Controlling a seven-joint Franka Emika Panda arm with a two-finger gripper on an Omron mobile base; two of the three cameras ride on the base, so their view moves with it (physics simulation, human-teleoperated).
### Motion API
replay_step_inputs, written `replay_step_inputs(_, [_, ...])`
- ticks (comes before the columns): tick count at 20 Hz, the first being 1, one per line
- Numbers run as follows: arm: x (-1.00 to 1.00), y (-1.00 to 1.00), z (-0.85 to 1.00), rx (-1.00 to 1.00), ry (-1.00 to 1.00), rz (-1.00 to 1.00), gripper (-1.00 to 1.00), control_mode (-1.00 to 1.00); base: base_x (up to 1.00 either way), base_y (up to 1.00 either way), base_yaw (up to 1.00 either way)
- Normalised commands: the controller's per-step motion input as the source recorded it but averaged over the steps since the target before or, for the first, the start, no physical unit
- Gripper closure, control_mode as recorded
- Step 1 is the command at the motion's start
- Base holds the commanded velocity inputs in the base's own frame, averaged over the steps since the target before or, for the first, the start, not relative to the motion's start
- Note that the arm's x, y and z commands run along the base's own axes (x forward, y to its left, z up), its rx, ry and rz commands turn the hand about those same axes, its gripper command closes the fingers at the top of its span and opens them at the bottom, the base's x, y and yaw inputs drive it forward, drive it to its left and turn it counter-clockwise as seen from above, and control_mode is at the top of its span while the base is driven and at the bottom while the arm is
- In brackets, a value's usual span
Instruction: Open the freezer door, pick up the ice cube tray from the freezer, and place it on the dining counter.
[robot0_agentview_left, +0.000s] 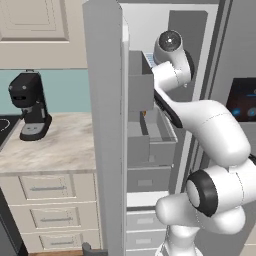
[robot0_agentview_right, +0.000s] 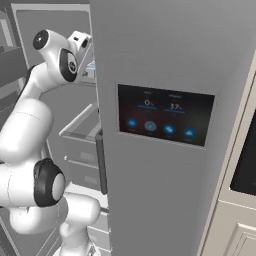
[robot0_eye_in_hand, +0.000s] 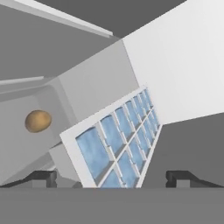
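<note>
Reaching into the freezer (robot0_agentview_left: 150, 135), past the freezer door (robot0_agentview_left: 105, 125) that stands swung open on the left, the arm carries its gripper (robot0_eye_in_hand: 111, 177) up to an upper shelf. Seen from the hand, a small brown object (robot0_eye_in_hand: 38, 121) lies to the left, then the ice cube tray (robot0_eye_in_hand: 118, 140) directly ahead, its near end lying between the two parted fingertips (robot0_eye_in_hand: 41, 177), which are not yet closed on it. The tray's long axis runs away from the jaws, slanting up and to the right in that view. Judged from this, a short straight advance should bring the jaws across its narrow width.
</note>
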Motion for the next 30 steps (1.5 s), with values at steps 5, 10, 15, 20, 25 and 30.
replay_step_inputs(5, [0.24, 0.0, -0.13, 0.0, 0.0, 0.01, -1.0, -1.0, 0.0, 0.0, 0.0])
replay_step_inputs(10, [0.23, 0.0, -0.02, 0.0, 0.0, 0.01, -1.0, -1.0, 0.0, 0.0, 0.0])
replay_step_inputs(15, [0.24, 0.0, 0.0, 0.0, 0.0, 0.01, -1.0, -1.0, 0.0, 0.0, 0.0])
replay_step_inputs(20, [0.02, 0.0, 0.0, 0.0, 0.0, 0.01, -1.0, -1.0, 0.0, 0.0, 0.0])
replay_step_inputs(25, [0.0, 0.0, 0.0, 0.0, 0.0, 0.0, -1.0, -1.0, 0.0, 0.0, 0.0])
replay_step_inputs(30, [0.0, 0.0, 0.0, 0.0, 0.0, 0.0, -1.0, -1.0, 0.0, 0.0, 0.0])
